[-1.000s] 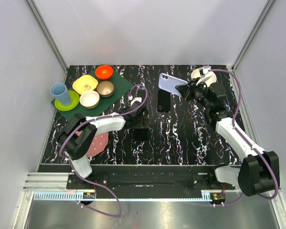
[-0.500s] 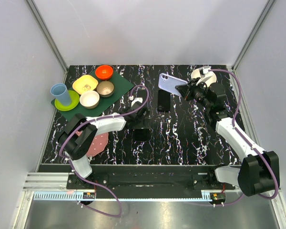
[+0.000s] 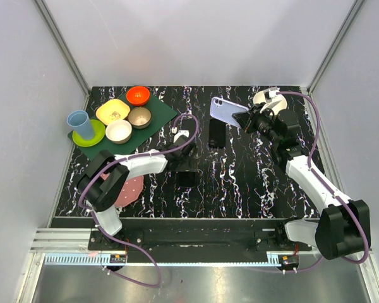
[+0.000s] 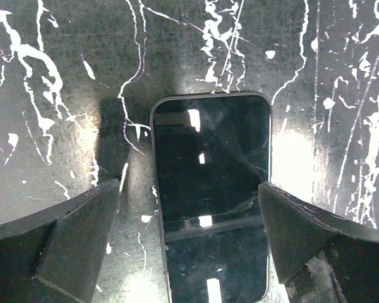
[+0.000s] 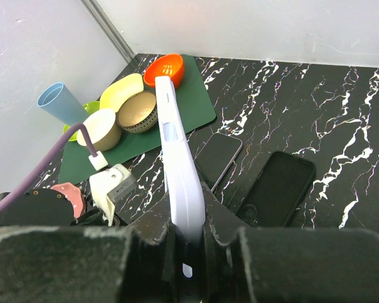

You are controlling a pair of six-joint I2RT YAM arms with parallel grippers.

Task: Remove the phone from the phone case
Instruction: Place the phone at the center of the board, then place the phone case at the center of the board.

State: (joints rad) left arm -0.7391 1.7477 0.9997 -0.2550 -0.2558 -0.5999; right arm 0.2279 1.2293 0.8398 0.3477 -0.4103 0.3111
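The phone (image 4: 210,189) lies flat, dark screen up, on the black marble table. My left gripper (image 4: 188,192) is open, with one finger on each side of the phone and neither finger gripping it. In the top view this gripper (image 3: 187,172) is at mid-table over the phone (image 3: 188,181). My right gripper (image 5: 188,218) is shut on a lavender phone case (image 5: 177,158), which it holds edge-on and raised. In the top view the right gripper (image 3: 245,118) holds the case (image 3: 222,109) at the back right. The inside of the case shows in the top view.
A black phone case (image 3: 216,132) lies flat near the middle back and also shows in the right wrist view (image 5: 278,187). A green mat (image 3: 161,113) with several bowls and a blue cup (image 3: 81,124) is at the back left. A pink plate (image 3: 130,188) lies near the left arm.
My left gripper has shifted slightly toward the near edge over the phone. The right arm and the lavender case have not moved.
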